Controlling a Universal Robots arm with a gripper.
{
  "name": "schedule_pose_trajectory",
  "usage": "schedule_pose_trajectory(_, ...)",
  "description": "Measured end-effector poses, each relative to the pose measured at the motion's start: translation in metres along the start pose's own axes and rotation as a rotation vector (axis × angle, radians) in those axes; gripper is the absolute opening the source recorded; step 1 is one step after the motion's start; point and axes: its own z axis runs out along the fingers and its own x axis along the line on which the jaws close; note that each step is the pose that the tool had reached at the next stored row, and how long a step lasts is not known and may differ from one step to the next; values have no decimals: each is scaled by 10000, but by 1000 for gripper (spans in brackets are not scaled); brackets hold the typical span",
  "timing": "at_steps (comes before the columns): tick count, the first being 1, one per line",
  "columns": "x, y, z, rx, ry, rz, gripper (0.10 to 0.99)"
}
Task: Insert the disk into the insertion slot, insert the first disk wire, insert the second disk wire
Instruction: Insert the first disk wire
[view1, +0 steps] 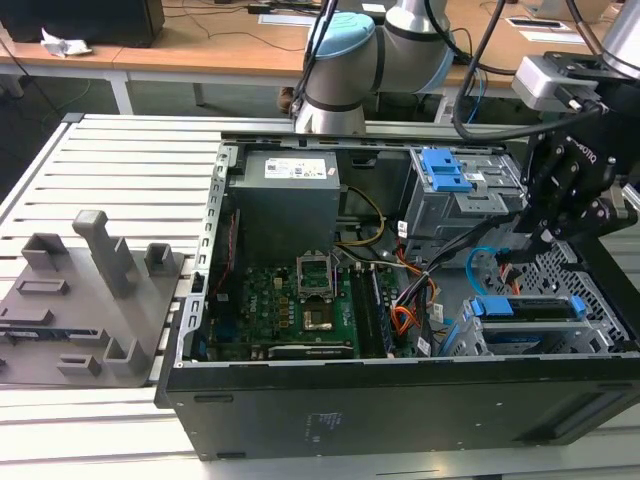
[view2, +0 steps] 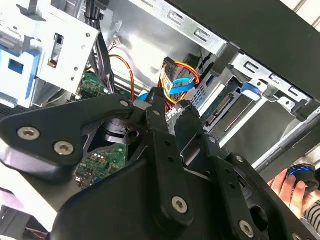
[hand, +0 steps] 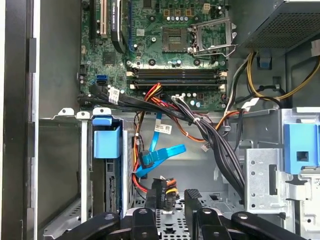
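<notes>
First wrist view has the disk (hand: 111, 186) seated edge-on in the insertion slot (hand: 84, 165), its blue pull tab (hand: 106, 142) at the mouth of the bay. In the exterior view it stands on edge in the perforated cage at the case's lower corner on the exterior view's right. Step 1 of 3 looks done.

Neither of the 2 wires appears plugged in. The blue flat wire (hand: 161, 154) hangs loose in the gap beside the slot. A black plug with red, yellow and orange leads (hand: 164, 186) floats free just beyond the fingertips. In the second wrist view the disk's connector edge (view2: 223, 107) looks bare.

The hand (hand: 172, 194) hovers inside the case near that black plug, its fingers a narrow gap apart, with nothing I can make out clamped between them.

Further out stand the taller cage with the blue latch (view1: 445, 170), the motherboard (hand: 175, 45) and the slatted tabletop (view1: 110, 160). A person's fingers (view2: 282, 185) show outside the case (view1: 400, 405).
</notes>
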Motion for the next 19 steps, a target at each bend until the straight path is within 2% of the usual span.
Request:
schedule_pose_trajectory(1,0,19,13,1,41,2,361)
schedule_pose_trajectory(3,0,58,42,0,50,4,361)
schedule_pose_trajectory(6,0,60,81,1,69,3,361)
schedule_pose_trajectory(11,1,59,99,4,229,10,361)
schedule_pose_trajectory(14,1,59,100,4,245,11,361)
schedule_pose_trajectory(15,1,59,100,3,248,11,345)
schedule_pose_trajectory(16,1,59,100,4,251,11,282)
schedule_pose_trajectory(17,1,59,100,4,254,12,165)
schedule_pose_trajectory(19,1,59,100,4,257,11,165)
